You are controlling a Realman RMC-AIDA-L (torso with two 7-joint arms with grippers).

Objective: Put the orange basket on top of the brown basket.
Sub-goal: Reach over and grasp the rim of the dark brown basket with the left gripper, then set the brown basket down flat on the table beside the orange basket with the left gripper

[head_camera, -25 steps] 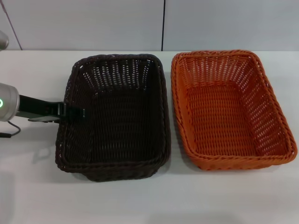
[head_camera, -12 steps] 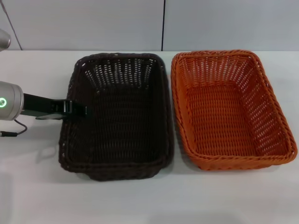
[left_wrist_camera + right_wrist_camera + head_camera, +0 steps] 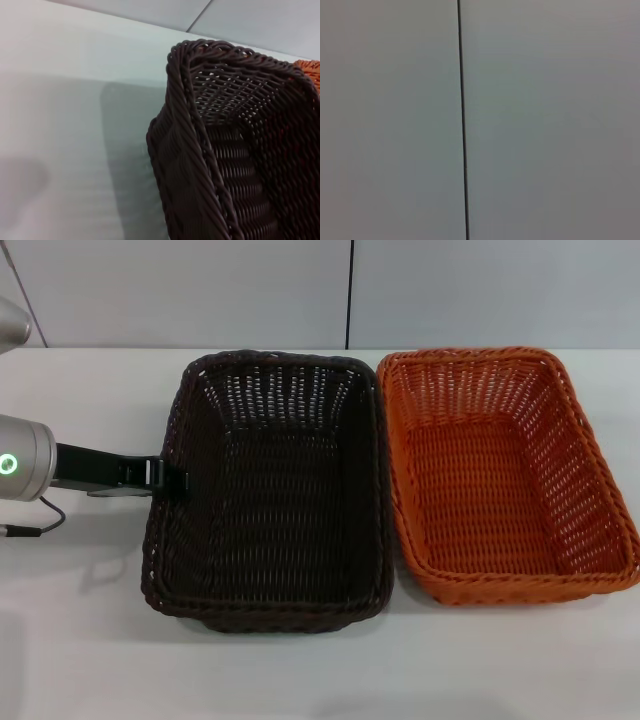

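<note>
Left end effector is pinched on the left rim of the brown basket, which touches the orange basket to its right on the worktop, long axes parallel; right end effector out of view.

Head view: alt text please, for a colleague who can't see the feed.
Two woven baskets sit side by side on a white table: the brown basket on the left, the orange basket on the right, nearly touching. The left hand is at the brown basket's left rim; the right hand is out of view.
</note>
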